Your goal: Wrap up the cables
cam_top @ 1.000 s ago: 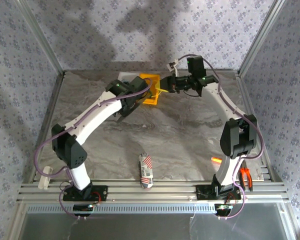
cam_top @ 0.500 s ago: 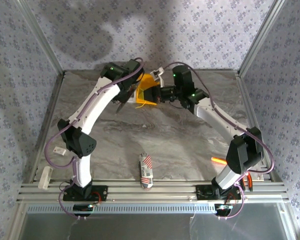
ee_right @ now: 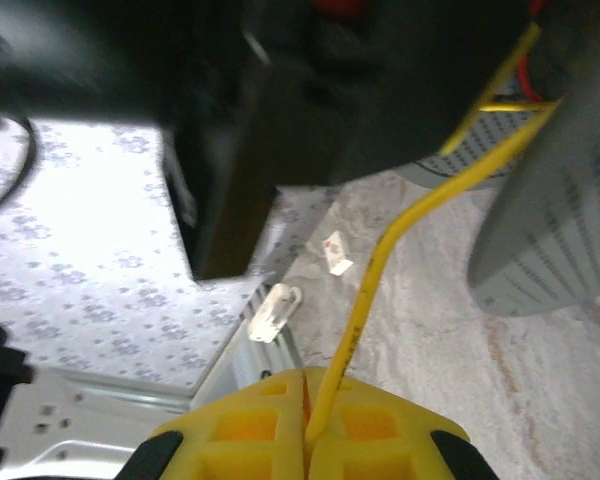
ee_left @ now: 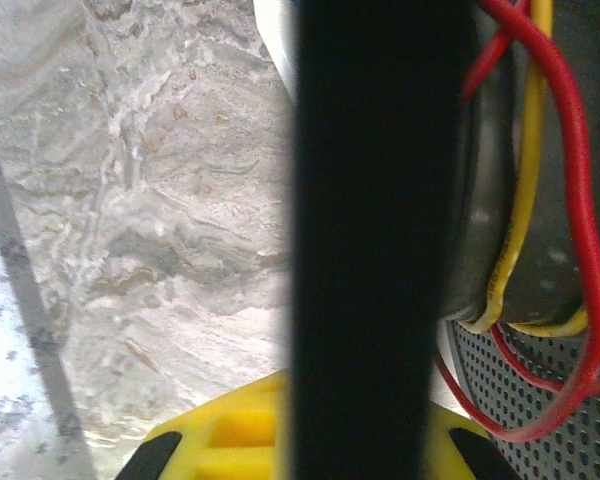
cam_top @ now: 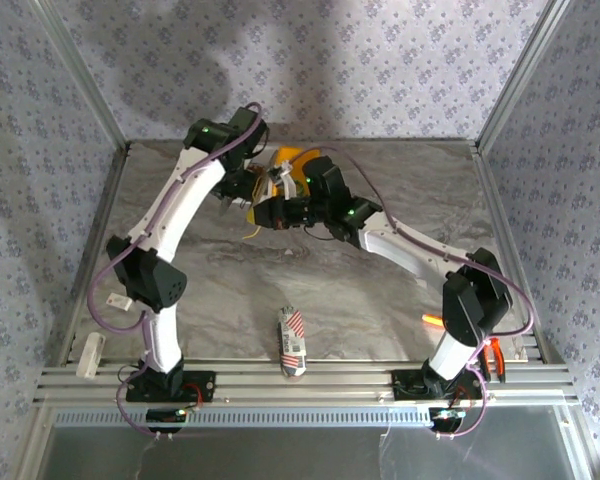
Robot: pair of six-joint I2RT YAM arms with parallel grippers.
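Cables: thin yellow wire point(ee_right: 368, 300), a taut strand climbing from bottom centre to the upper right of the right wrist view. In the left wrist view it hangs down the right side beside a thin red wire point(ee_left: 572, 170).
Where: upper middle of the overhead view, where both arms meet above the grey marbled table point(cam_top: 380, 290). A short loose end of it dangles just below them.
Right gripper point(cam_top: 272, 213): judged to be pinched on the thin yellow wire, which comes straight out of the centre seam of the yellow ribbed plastic part point(ee_right: 270, 435) at the bottom edge.
Left gripper point(cam_top: 242, 198): a broad black upright bar point(ee_left: 380, 200) blocks the middle of its view, so I cannot tell whether its jaws are apart or closed.
Done: the wire is picked up and drawn tight, and it lies with the red one over a grey perforated surface point(ee_left: 540, 400).
Left: probably most of the winding. The number of turns laid cannot be read, and the loose end needs taking in.
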